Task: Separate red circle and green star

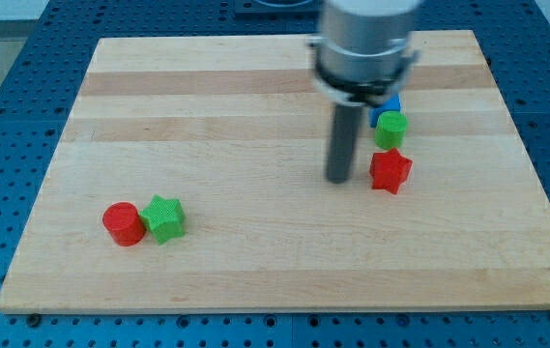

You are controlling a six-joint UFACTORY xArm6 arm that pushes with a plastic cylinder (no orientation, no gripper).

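The red circle (pixel 123 223) lies at the lower left of the wooden board (pixel 255 116). The green star (pixel 164 218) sits right beside it on its right, touching it. My tip (pixel 339 180) is down on the board right of the middle, far to the right of both blocks and a little higher in the view. It stands just left of a red star (pixel 390 171), with a small gap between them.
A green circle (pixel 390 129) sits above the red star, and a blue block (pixel 389 104) shows partly behind the arm's grey body (pixel 366 48). Blue perforated table (pixel 4 145) surrounds the board.
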